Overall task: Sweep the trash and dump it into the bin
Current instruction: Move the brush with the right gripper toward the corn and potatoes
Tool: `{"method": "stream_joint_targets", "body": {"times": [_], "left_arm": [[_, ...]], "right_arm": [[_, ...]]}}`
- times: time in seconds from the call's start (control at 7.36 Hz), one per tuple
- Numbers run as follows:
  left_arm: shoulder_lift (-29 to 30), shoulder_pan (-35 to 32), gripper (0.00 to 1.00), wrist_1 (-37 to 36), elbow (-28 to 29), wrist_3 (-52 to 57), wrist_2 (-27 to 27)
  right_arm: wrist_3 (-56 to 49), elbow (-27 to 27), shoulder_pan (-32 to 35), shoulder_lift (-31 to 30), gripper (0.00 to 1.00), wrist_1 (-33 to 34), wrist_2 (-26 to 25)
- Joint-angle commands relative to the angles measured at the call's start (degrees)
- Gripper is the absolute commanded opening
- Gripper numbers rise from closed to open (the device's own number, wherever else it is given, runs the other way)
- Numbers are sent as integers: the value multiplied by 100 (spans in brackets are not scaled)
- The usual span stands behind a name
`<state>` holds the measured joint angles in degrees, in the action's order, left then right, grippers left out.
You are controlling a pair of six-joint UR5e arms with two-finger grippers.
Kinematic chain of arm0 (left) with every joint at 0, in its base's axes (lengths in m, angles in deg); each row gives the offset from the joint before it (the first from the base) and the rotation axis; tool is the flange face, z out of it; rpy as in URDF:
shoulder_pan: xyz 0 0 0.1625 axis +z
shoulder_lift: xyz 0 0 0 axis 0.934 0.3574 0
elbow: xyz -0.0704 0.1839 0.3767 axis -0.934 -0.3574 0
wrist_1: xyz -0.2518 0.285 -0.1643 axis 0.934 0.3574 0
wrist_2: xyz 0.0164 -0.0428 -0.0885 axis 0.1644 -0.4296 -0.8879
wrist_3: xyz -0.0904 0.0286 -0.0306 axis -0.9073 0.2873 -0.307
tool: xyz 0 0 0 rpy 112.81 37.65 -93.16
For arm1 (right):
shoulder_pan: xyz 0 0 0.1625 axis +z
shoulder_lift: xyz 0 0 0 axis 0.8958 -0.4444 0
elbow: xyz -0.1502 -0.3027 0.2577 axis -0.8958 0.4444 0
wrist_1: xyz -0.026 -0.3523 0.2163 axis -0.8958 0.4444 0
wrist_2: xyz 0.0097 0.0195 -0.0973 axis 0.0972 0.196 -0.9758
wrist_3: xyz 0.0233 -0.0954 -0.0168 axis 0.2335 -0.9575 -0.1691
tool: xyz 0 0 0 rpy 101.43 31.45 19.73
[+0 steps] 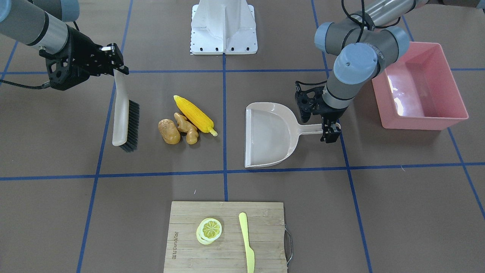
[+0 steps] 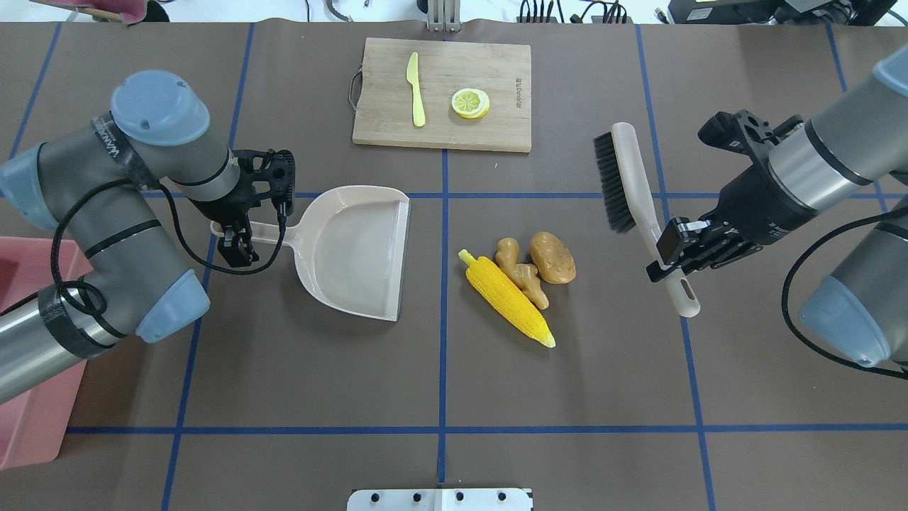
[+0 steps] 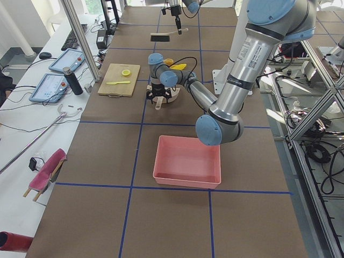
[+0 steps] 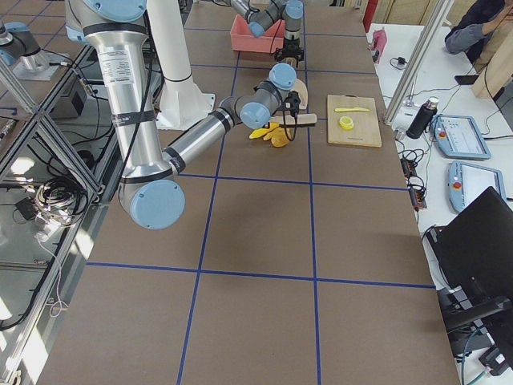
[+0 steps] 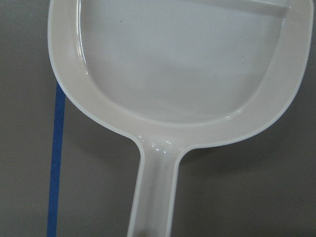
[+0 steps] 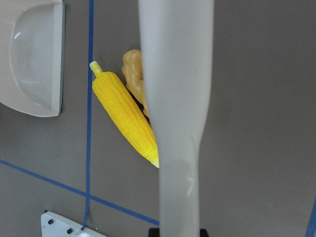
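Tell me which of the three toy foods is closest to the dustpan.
The corn: it lies on the pile's side facing the dustpan, with the ginger behind it and the potato farthest, toward the brush.

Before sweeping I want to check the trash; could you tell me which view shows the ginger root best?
Overhead exterior: the ginger root lies whole, unobstructed, between corn cob and potato. Front-facing shows it nearly as well. In the right wrist view the brush handle hides most of it; side views are too distant; left wrist shows none.

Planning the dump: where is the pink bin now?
In the overhead view the pink bin sits at the left edge, on the robot's left, partly under the left arm, beyond the dustpan.
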<state>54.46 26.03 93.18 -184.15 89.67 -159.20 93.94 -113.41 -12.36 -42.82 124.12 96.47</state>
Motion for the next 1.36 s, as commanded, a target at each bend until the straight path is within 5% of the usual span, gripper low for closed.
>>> {"method": "stream_joint_targets", "body": {"times": [0.0,0.68,0.95,1.09,1.22], "left_arm": [[12,32,99,76,83,-9,0],[-94,58,96,76,91,-17,-35],[-103,58,43,94,118,-17,-44],[-103,58,2,94,109,-9,-53],[-94,58,0,94,74,9,-53]], "right_arm": [[149,70,-10,-498,0,-842,85],[2262,1993,-307,-634,0,-4681,472],[2469,2312,-781,-598,0,-5530,52],[2469,2313,-949,-459,0,-5576,-98],[2469,2305,-1029,-457,0,-5576,-108]]}}
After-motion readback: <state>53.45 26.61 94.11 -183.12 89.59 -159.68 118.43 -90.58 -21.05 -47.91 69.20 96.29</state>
